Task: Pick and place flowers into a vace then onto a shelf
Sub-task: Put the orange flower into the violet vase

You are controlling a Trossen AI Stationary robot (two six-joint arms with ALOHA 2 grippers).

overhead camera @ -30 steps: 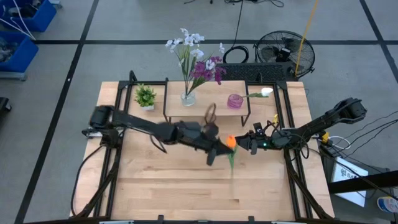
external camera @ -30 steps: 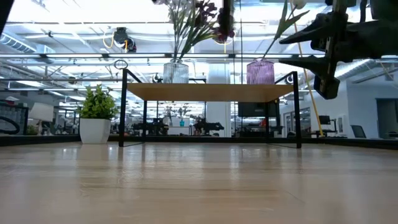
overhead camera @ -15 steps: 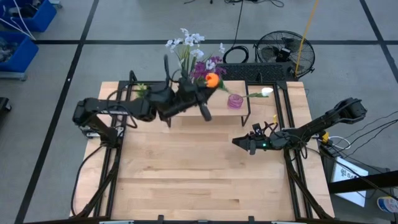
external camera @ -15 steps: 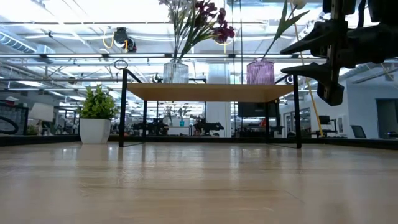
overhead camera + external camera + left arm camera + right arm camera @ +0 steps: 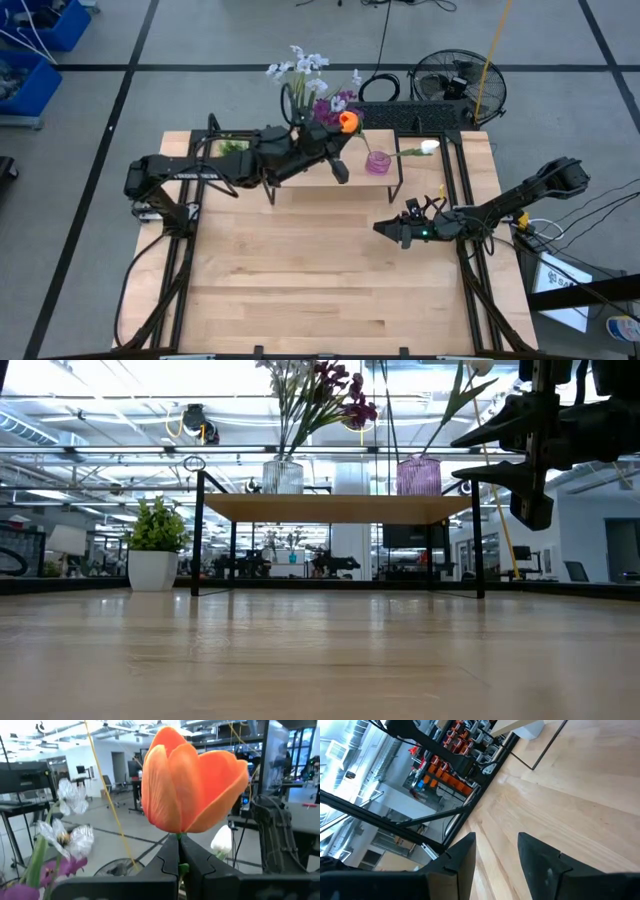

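Hiding most of the clear glass vase [image 5: 300, 152] and the small green potted plant [image 5: 232, 147] under the left arm from above. Cutting off the tall purple and white flowers [image 5: 318, 390] along the low view's upper edge.

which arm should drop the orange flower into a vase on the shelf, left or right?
Left. The left gripper is shut on the orange flower and sits over the shelf, near the clear vase and purple vase. The right gripper is open, empty, over the bare tabletop.
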